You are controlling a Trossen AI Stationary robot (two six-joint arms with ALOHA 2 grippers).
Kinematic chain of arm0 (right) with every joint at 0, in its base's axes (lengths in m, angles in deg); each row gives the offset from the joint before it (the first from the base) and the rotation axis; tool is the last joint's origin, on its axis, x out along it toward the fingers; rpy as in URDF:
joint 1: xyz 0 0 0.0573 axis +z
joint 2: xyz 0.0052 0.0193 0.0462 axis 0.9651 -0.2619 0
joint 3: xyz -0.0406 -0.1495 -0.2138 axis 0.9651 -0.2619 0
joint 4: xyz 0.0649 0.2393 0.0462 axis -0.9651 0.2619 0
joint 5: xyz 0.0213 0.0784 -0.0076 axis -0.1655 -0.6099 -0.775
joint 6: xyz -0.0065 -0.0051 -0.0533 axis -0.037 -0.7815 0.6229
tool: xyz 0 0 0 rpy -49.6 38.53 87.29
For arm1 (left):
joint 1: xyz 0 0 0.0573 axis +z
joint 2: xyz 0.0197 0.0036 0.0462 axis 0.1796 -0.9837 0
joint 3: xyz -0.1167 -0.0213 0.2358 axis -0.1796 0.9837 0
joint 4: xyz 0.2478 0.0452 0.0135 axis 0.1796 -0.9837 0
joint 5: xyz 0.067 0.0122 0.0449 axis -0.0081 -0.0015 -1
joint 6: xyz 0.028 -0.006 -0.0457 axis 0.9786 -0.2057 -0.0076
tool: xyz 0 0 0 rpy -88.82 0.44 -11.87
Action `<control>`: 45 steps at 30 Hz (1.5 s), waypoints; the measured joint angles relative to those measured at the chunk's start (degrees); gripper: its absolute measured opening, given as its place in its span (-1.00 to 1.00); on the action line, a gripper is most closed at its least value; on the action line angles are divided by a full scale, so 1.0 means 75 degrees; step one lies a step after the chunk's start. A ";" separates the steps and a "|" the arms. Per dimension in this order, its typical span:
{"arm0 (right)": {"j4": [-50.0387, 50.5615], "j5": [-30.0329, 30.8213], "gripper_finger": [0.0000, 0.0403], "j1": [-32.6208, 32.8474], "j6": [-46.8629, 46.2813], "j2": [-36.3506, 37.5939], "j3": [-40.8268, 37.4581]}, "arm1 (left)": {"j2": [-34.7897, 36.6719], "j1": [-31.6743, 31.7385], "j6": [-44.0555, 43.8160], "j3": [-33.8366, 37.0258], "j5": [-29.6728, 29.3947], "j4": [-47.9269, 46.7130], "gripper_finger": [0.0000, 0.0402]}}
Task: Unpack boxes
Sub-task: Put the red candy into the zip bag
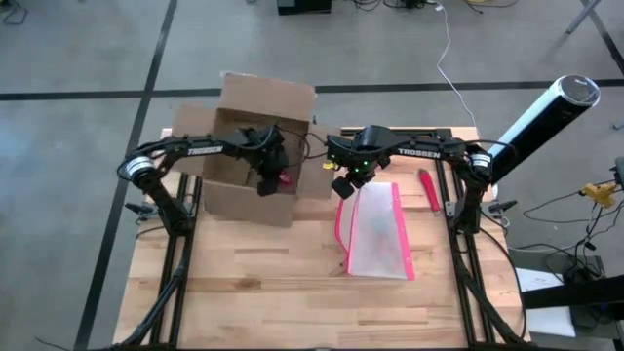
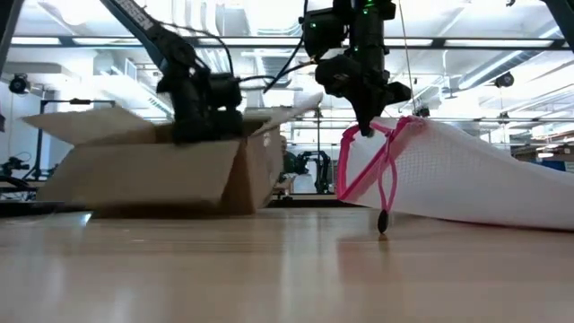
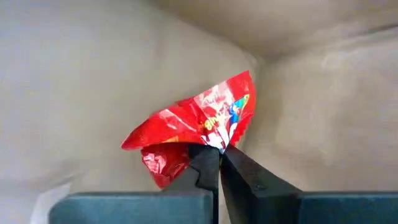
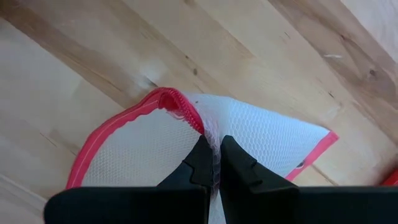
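Note:
The brown cardboard box [image 1: 255, 136] stands open at the table's far left, resting on its bottom [image 2: 143, 175]. My left gripper [image 3: 219, 149] reaches down into it, shut on a crinkled red snack packet [image 3: 199, 121] that also shows from above [image 1: 285, 178]. To the right of the box lies a translucent white mesh pouch with pink edges [image 1: 375, 229]. My right gripper [image 4: 211, 146] is over the pouch's far end, shut on it. My left gripper pinches the red packet by its lower crimped edge [image 3: 217, 138] between the two fingertips. The fingers come from above into the box. The packet stands out past the fingertips against the box's inner walls; whether it is clear of them cannot be told. My right gripper pinches the pouch's white mesh just inside its pink zip edge [image 4: 208, 130], at the far end, between the two fingers. The fingers point down from above. That end [image 2: 363, 135] is raised off the table, while the rest of the pouch [image 2: 484, 179] slopes down and lies on the wood.
A small red and pink item [image 1: 429, 190] lies on the table right of the pouch. The box's flaps [image 1: 268, 93] spread outward at the far side. Bare wooden tabletop [image 1: 292, 283] stretches along the near half. A zip pull [image 2: 384, 220] dangles from the pouch's raised end.

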 joint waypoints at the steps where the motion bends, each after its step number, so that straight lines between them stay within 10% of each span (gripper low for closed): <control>1: 0.0003 -0.0005 -1.00 -0.0003 0.0007 0.0000 0.0000 | 0.0166 0.0000 -0.0016 -0.0079 0.0014 -0.0128 -1.00; 16: -0.0018 -0.0127 -1.00 -0.0037 -0.0125 0.0045 -0.0003 | 0.2851 -0.0502 -0.0497 -0.1121 0.0886 0.0380 -1.00; 31: -0.0122 -0.0220 -1.00 -0.0037 -0.0109 0.0347 0.0843 | 0.2032 -0.2673 -0.0842 -0.1229 0.0824 0.3190 -1.00; 45: -0.0073 -0.0203 -1.00 -0.0203 0.0037 0.0787 0.2093 | 0.1835 -0.3008 -0.0944 -0.1229 0.0416 0.3590 -1.00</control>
